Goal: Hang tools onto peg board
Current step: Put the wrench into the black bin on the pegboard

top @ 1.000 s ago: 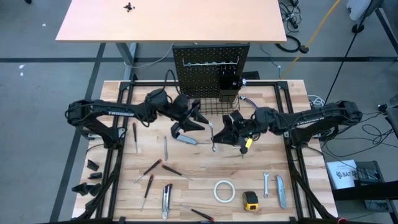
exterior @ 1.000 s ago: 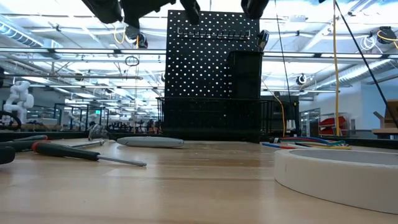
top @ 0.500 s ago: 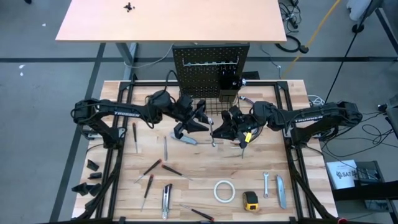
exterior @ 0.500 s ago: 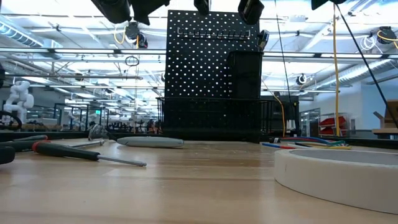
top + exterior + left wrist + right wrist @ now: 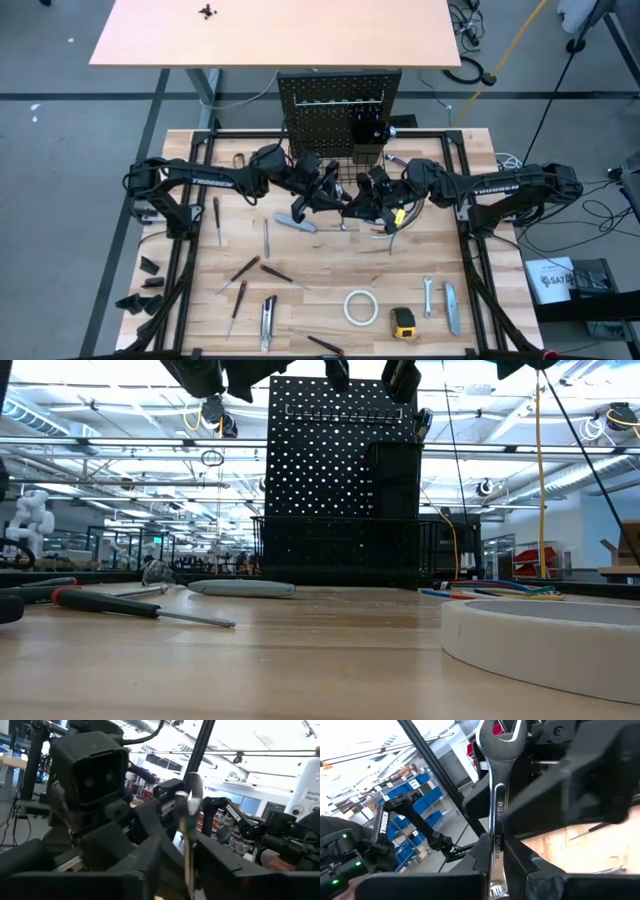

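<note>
I hold a silver wrench (image 5: 496, 827) in my right claw (image 5: 362, 207), pinched tight between my fingers, up above the table (image 5: 460, 330). The wrench stands up long-ways, its open end at the top. My left claw (image 5: 328, 192) is just beside it, facing it, and I cannot tell if it grips. The peg board (image 5: 338, 110) stands right behind both claws, a bit nearer my left one. One wrench in my claw, one wrench (image 5: 427, 296) left on the table, one white tape roll (image 5: 360, 307), one yellow tape measure (image 5: 403, 321)
</note>
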{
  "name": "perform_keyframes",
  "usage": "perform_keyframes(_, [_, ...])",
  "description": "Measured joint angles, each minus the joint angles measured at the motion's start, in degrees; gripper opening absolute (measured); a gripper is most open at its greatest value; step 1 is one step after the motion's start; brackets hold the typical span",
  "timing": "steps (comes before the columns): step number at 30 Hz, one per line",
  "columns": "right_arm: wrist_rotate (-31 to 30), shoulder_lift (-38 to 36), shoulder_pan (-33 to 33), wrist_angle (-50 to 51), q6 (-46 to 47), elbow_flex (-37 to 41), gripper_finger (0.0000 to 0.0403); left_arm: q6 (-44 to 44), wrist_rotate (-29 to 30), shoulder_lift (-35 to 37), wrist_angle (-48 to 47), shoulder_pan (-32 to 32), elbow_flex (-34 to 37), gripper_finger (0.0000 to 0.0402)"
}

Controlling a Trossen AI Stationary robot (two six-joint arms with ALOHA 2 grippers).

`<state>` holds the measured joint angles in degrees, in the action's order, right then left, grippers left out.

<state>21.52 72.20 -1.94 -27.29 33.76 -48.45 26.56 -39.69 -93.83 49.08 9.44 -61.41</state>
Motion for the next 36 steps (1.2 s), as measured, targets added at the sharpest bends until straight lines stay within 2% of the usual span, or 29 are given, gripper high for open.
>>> perform_keyframes(4, [0.05,0.0,-0.08,0.5,-0.96,0.0,0.0011,-1.39,-1.48,0.06,0.31,-0.05,-0.07,0.0018])
perform_keyframes(12, [1.6,-0.07,-1.58,0.61,-2.06,0.0,0.0007,0.11,-1.16,0.08,0.33,0.02,-0.06,0.0008])
perform_keyframes(16, [1.59,-0.07,-1.89,1.1,-2.47,0.0,0.002,0.09,-0.85,0.08,-0.11,0.17,-0.07,0.0008])
perform_keyframes(20, [1.29,-0.29,-3.0,1.42,-5.13,0.0,0.0059,0.09,-0.14,0.08,-0.82,0.91,-0.07,0.0008])
perform_keyframes(25, [2.26,-1.48,-7.33,2.23,-3.53,-0.04,0.0133,-0.02,0.77,1.43,-5.18,3.24,-0.07,0.0007])
perform_keyframes(29, [2.06,-1.63,-9.97,2.39,-5.94,-0.75,0.0186,-0.04,2.39,3.44,-9.72,5.1,-0.13,0.0007])
perform_keyframes(36, [2.52,-1.7,-12.6,4.28,-10.72,-4.34,0.0231,-3.52,5.42,8.07,-18.5,7.09,-0.09,0.0007])
